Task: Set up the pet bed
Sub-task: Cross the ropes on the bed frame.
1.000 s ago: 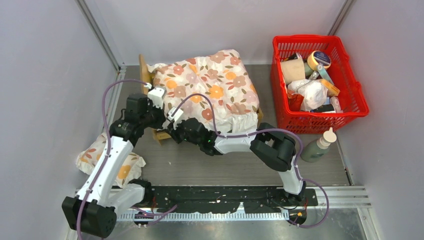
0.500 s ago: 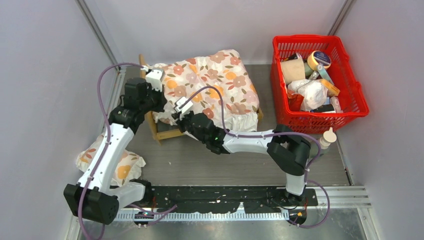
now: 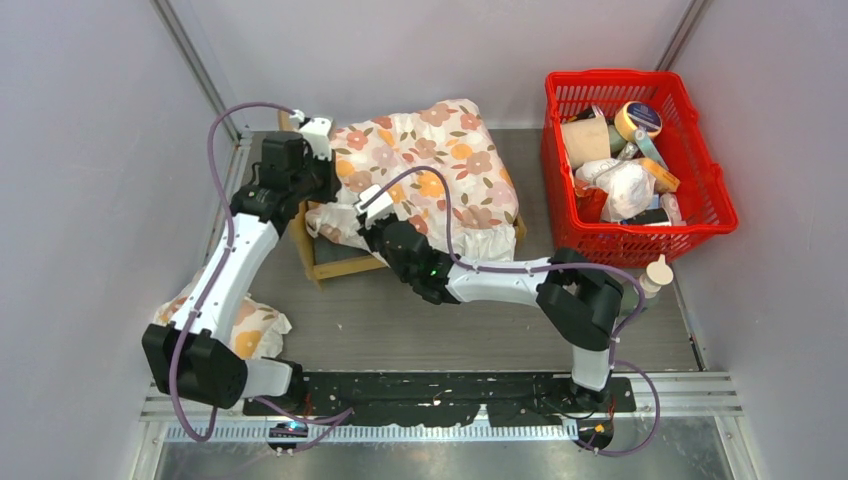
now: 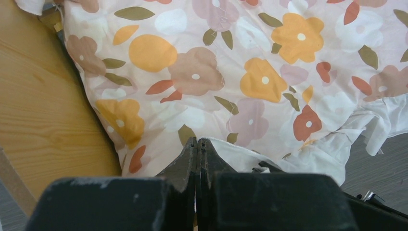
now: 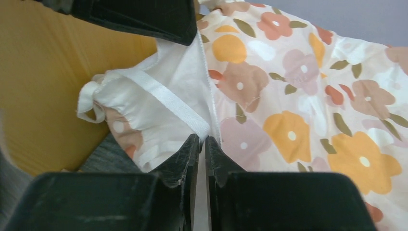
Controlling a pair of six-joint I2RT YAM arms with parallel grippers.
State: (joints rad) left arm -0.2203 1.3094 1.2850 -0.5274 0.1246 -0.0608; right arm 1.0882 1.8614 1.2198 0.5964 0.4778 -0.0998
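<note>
Two robot arms work a floral cushion [image 3: 430, 170] over the pet bed [image 3: 345, 268], which sits toward the far left of the grey table [image 3: 450, 330], close to a red basket [image 3: 600, 245] of oddments at far right. The cushion covers most of the bed, leaving only the near-left corner of the light-wood frame and a strip of the dark sleeping surface bare.

The left gripper [image 4: 197, 142], reaching in over the bed's left end, has its fingers pressed flat together at the cushion's white hem. The right wrist view shows the fabric drawn up to one of those black fingers, so it appears pinched there.

The right gripper [image 5: 202, 140], just beside it at the cushion's near edge, has its fingers a narrow slit apart where the hem tape meets their tips. Whether it grips the cloth cannot be told.

A second floral cushion [image 3: 250, 335] lies at the table's near left, by the left arm. A green bottle [image 3: 637, 292] stands just in front of the basket.
</note>
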